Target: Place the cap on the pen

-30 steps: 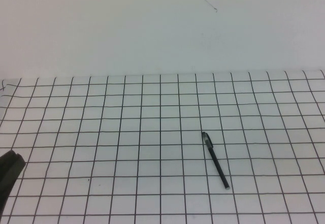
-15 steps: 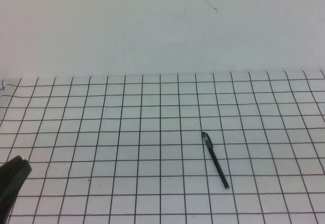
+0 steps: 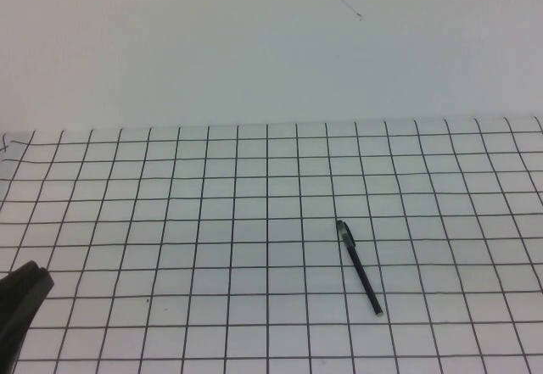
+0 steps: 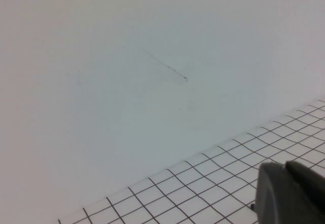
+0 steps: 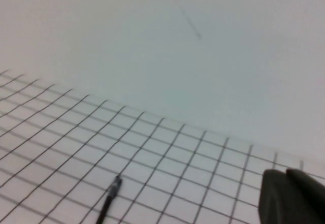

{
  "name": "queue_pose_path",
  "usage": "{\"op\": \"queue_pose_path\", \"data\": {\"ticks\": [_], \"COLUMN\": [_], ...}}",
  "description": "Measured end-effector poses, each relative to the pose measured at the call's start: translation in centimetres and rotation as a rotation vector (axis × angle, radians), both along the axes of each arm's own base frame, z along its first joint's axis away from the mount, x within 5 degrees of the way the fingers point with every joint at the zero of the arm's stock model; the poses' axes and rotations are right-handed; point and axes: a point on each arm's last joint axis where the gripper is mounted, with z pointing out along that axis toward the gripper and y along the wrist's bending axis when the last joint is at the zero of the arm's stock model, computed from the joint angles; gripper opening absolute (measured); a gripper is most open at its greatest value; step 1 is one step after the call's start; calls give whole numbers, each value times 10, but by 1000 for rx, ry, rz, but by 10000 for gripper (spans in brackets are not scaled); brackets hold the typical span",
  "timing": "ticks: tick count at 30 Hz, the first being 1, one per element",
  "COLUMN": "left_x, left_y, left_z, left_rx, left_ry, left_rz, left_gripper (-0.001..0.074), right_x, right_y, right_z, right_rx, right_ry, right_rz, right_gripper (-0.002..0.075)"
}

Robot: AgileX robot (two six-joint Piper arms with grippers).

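Note:
The pen (image 3: pixel 360 268) is slim and black and lies flat on the grid sheet right of centre, slanting across about three squares. Its thicker greyish end points toward the far wall. The right wrist view also catches the pen (image 5: pixel 109 202), low down and some way from the right gripper (image 5: pixel 287 172), which is shut with nothing between its fingers. The right gripper is outside the high view. My left gripper (image 3: pixel 34 274) sits at the near left corner, far from the pen, and is shut and empty; the left wrist view shows this left gripper (image 4: pixel 285 164) over the grid.
A white sheet with a black grid (image 3: pixel 212 221) covers the table. A plain white wall (image 3: pixel 254 52) with a thin scratch mark rises behind it.
The left gripper has crept slightly to the right and toward the near edge. The pen has not moved.

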Motion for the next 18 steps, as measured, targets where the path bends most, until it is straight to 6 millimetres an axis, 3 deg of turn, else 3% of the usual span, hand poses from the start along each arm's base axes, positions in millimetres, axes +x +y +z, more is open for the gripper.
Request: {"op": "queue_pose_path", "data": {"ticks": [9,18], "left_x": [0,0], "left_y": [0,0], "left_z": [0,0], "left_rx": [2,2], "left_ry": [-1,-1], "left_rz": [0,0], "left_gripper": [-1,-1], "right_x": [-6,-10], "right_y": [-20,-19], "right_z": [-32,-38], "right_rx": [95,69], "right_ry": [-6,-102], "right_rz": [-253,-230], "right_gripper": [-3,-3]}}
